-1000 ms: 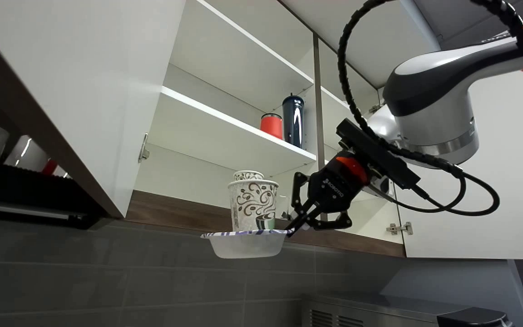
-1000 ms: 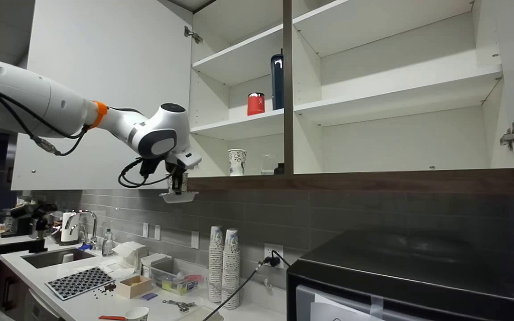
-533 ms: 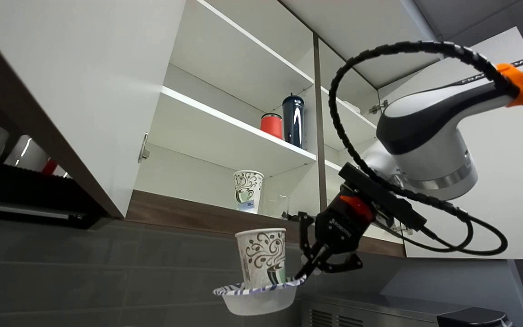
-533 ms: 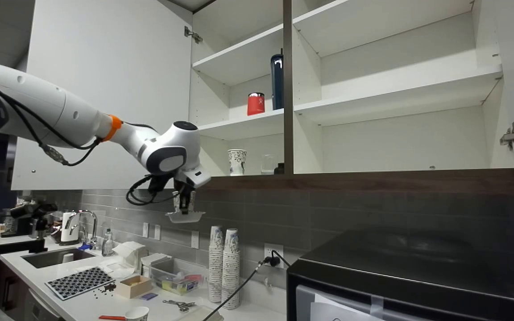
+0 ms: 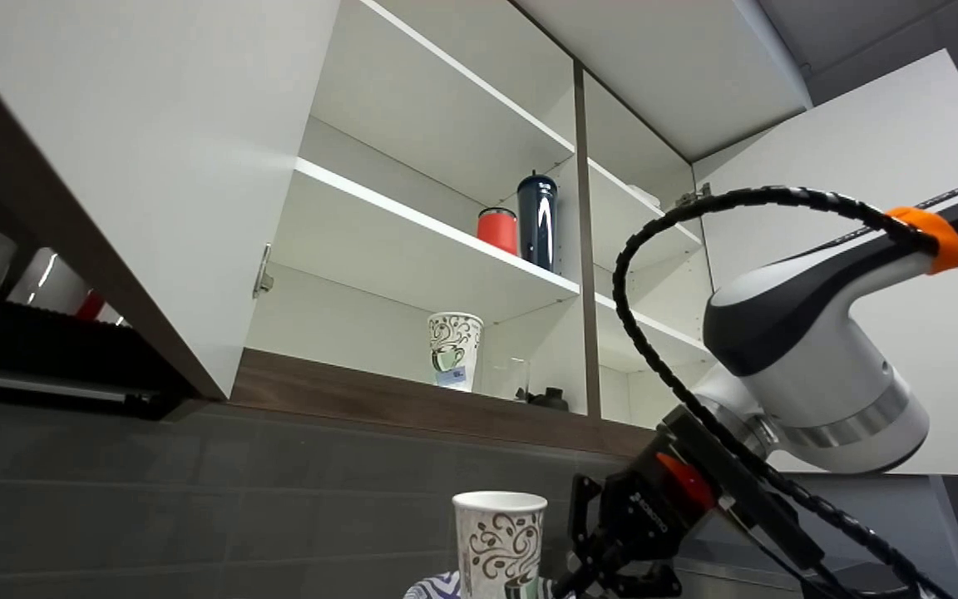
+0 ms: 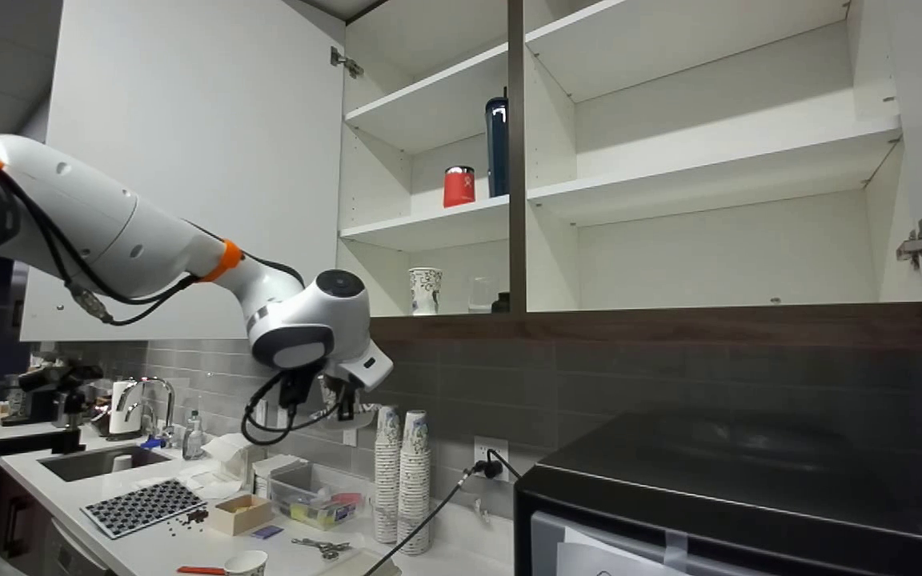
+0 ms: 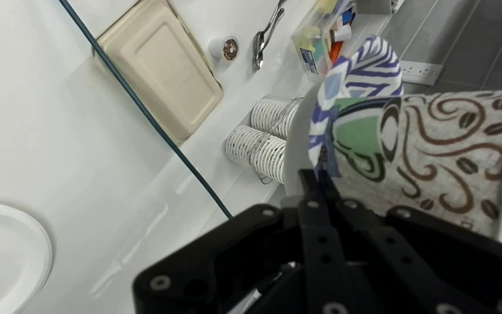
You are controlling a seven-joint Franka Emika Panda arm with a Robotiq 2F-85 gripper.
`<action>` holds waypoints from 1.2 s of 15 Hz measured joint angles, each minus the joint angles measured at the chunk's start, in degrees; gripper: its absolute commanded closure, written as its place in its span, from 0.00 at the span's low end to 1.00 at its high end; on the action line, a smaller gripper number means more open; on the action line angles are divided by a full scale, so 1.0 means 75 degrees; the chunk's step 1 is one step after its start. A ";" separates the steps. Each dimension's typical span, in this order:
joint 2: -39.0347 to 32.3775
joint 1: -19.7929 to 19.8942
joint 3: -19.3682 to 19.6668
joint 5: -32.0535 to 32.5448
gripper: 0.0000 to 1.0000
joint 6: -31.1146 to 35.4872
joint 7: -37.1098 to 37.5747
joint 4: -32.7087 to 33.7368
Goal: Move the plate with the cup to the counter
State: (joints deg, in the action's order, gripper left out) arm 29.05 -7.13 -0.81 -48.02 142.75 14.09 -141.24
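My gripper (image 7: 317, 173) is shut on the rim of the bowl-like white plate (image 7: 373, 72), which has purple-and-white stripes. A paper cup (image 7: 447, 152) with brown swirls and a green cup print stands on the plate. In an exterior view the cup (image 5: 497, 541) looks upright, and the plate (image 5: 436, 586) is cut off by the bottom edge. In an exterior view my gripper (image 6: 346, 410) holds the plate in the air above the white counter (image 6: 149, 548), below the cabinet, and partly hides the cup. The counter also fills the wrist view's left side (image 7: 59, 144).
Two tall cup stacks (image 6: 401, 488) stand by the wall, near the plate in the wrist view (image 7: 255, 148). A beige tray (image 7: 164, 65), spoons (image 7: 262, 43), a round white plate (image 7: 28, 253) and a dark cord (image 7: 146, 111) are there too. A black appliance (image 6: 717, 480) stands beside. Another cup (image 5: 456, 349) sits in the cabinet.
My gripper has moved down from the cabinet's lower edge with the plate and the cup. The cup in the cabinet has come into view behind. The grip on the rim is kept.
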 measured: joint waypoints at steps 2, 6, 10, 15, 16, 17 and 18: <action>-0.0038 -0.0067 0.0107 -0.0623 1.00 0.0066 -0.0678 -0.0257; -0.0244 -0.0033 0.0177 -0.1309 1.00 0.0067 -0.1504 -0.0557; -0.0670 0.0118 0.0096 -0.1323 0.98 0.0082 -0.1583 -0.0655; -0.0811 0.0127 0.0054 -0.1323 0.98 0.0126 -0.1585 -0.0633; -0.0811 0.0130 0.0054 -0.1323 1.00 0.0126 -0.1585 -0.0627; -0.0812 0.0132 0.0053 -0.1323 1.00 0.0126 -0.1585 -0.0626; -0.0813 0.0143 0.0053 -0.1323 1.00 0.0126 -0.1584 -0.0626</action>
State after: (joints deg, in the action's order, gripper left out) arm 22.95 -6.05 -0.41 -57.94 143.69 2.21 -145.93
